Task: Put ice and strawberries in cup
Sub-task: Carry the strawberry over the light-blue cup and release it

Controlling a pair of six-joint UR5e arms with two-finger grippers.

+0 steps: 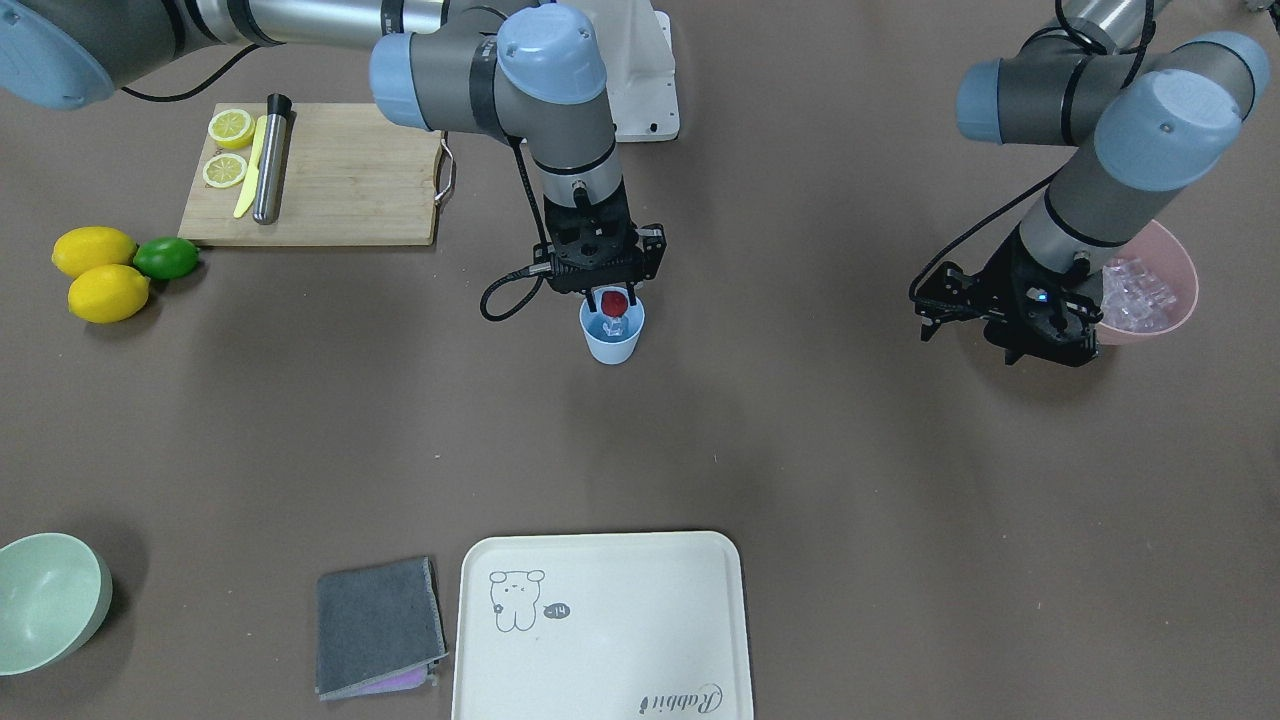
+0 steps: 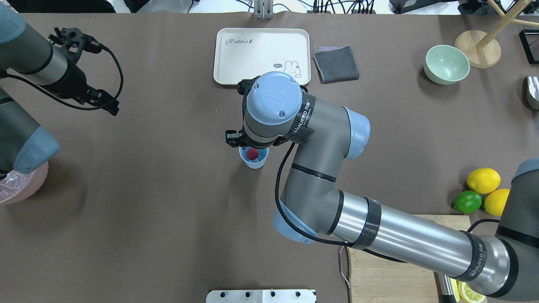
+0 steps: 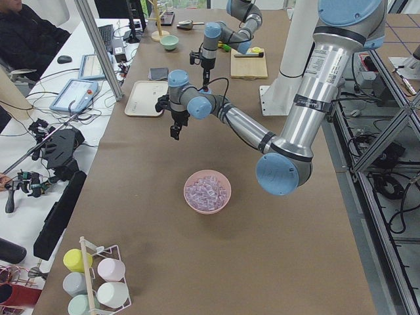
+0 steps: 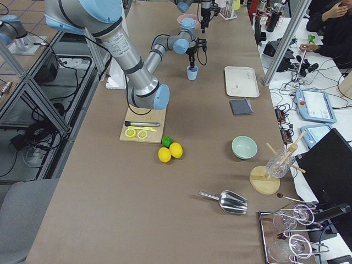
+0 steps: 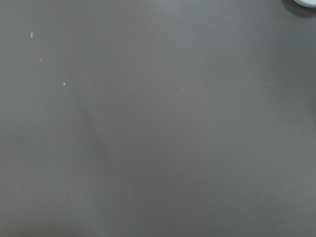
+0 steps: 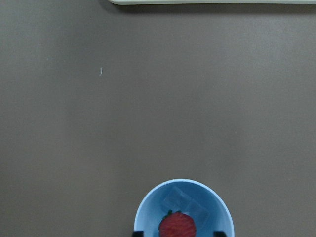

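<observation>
The light blue cup [image 1: 611, 342] stands mid-table. Inside it, a dark red strawberry [image 6: 177, 226] is dropping onto clear ice cubes [image 6: 180, 200]. My right gripper [image 1: 614, 300] hangs straight over the cup's mouth and is open: its fingertips [image 6: 138, 232] stand a little apart from the berry on both sides. From overhead the strawberry [image 2: 252, 154] shows inside the cup [image 2: 255, 162]. More ice [image 1: 1135, 295] fills the pink bowl [image 1: 1185, 262]. My left gripper [image 1: 922, 318] hovers beside that bowl, apparently open and empty.
A cutting board [image 1: 340, 180] with lemon halves and a muddler lies behind. Two lemons [image 1: 100, 270] and a lime [image 1: 166, 258] sit beside it. A cream tray [image 1: 600, 630], a grey cloth [image 1: 378, 625] and a pale green bowl [image 1: 45, 600] line the operators' edge.
</observation>
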